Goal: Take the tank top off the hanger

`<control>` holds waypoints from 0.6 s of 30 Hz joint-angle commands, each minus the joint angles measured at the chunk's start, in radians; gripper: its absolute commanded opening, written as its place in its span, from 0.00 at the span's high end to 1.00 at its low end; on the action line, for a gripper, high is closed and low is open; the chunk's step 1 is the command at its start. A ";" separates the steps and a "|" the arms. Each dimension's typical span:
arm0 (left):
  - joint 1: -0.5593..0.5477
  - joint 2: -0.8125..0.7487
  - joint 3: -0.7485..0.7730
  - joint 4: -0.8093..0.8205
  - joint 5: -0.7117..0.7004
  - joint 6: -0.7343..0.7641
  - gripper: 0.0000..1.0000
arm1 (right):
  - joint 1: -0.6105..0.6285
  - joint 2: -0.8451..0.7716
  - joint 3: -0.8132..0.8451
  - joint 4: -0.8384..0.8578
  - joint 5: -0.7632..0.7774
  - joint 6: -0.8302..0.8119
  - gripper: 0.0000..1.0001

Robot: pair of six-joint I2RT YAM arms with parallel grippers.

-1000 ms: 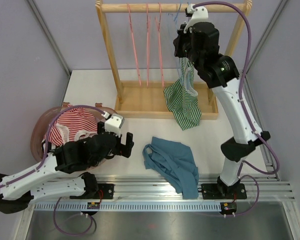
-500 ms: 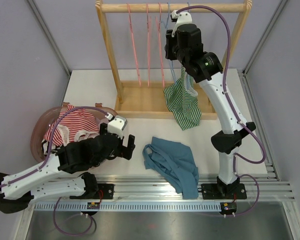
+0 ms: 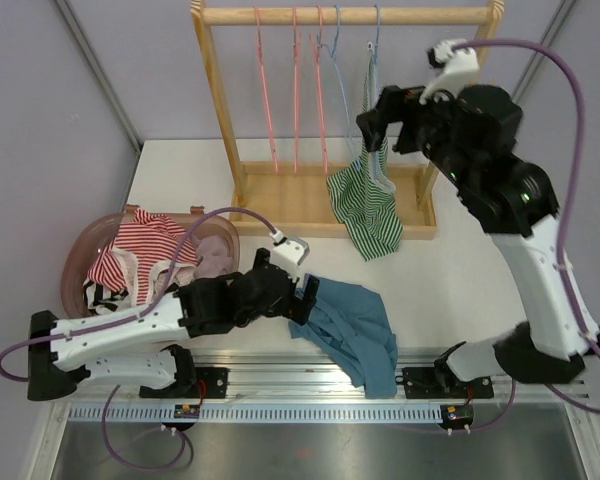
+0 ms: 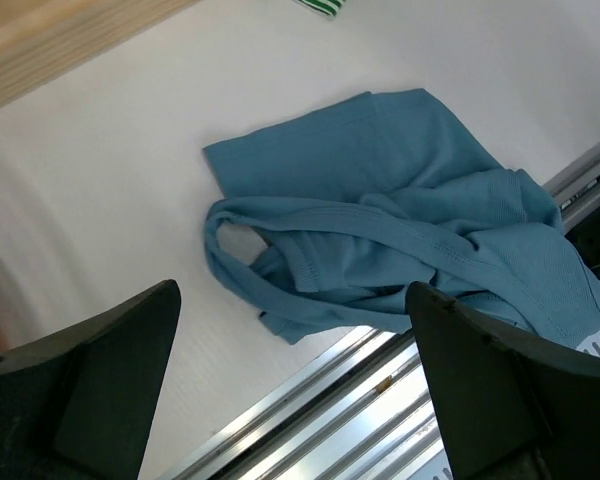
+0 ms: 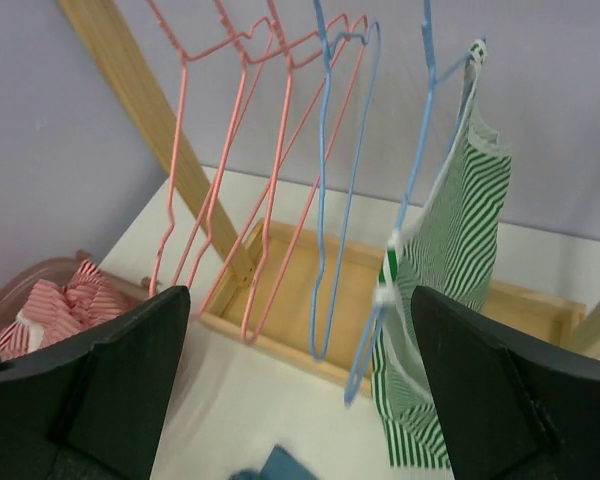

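A green-and-white striped tank top (image 3: 365, 208) hangs by one strap from a blue hanger (image 3: 371, 75) on the wooden rack (image 3: 212, 95), its hem trailing onto the rack's base. In the right wrist view the tank top (image 5: 450, 250) and its blue hanger (image 5: 417, 165) lie ahead, right of centre. My right gripper (image 3: 373, 125) stands open just right of the top, holding nothing; its opening (image 5: 300, 400) is empty. My left gripper (image 3: 305, 292) is open, low over a blue tank top (image 4: 380, 220) lying on the table.
An empty blue hanger (image 5: 330, 200) and pink hangers (image 5: 250, 150) hang left of the striped top. A pink basket (image 3: 75, 272) with red striped clothes (image 3: 140, 250) sits at the left. The metal rail (image 4: 380, 380) runs along the table's near edge.
My right gripper opened and drew back from the hanger rail, down and to the right. My left arm swung right, from beside the basket to the blue top.
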 commanded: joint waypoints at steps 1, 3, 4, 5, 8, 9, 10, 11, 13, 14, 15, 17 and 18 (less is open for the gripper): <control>-0.043 0.137 -0.003 0.205 0.049 -0.006 0.01 | 0.008 -0.247 -0.232 0.073 -0.065 0.042 0.01; -0.059 0.205 0.014 0.239 0.070 0.005 0.01 | 0.008 -0.346 -0.341 0.103 -0.079 0.063 0.01; -0.071 0.239 0.025 0.262 0.075 0.009 0.01 | 0.008 -0.442 -0.445 0.114 -0.088 0.085 0.01; -0.074 0.312 0.034 0.270 0.084 0.011 0.01 | 0.008 -0.489 -0.492 0.128 -0.106 0.094 0.01; -0.082 0.450 0.071 0.302 0.119 0.016 0.01 | 0.010 -0.634 -0.630 0.128 -0.146 0.131 0.01; -0.082 0.481 0.078 0.318 0.133 0.019 0.01 | 0.007 -0.664 -0.654 0.122 -0.159 0.137 0.01; -0.082 0.521 0.095 0.325 0.145 0.017 0.01 | 0.008 -0.709 -0.691 0.116 -0.172 0.146 0.00; -0.083 0.587 0.109 0.325 0.165 0.014 0.01 | 0.008 -0.727 -0.702 0.095 -0.183 0.148 0.01; -0.088 0.651 0.133 0.327 0.177 -0.001 0.01 | 0.008 -0.768 -0.722 0.076 -0.223 0.148 0.01; -0.089 0.674 0.137 0.333 0.191 -0.009 0.01 | 0.008 -0.779 -0.736 0.058 -0.228 0.146 0.01; -0.091 0.719 0.137 0.341 0.197 -0.023 0.01 | 0.008 -0.790 -0.742 0.051 -0.231 0.146 0.00; -0.094 0.750 0.126 0.368 0.207 -0.035 0.01 | 0.008 -0.813 -0.756 0.036 -0.232 0.148 0.01; -0.094 0.762 0.117 0.374 0.207 -0.050 0.06 | 0.008 -0.820 -0.759 0.030 -0.238 0.148 0.00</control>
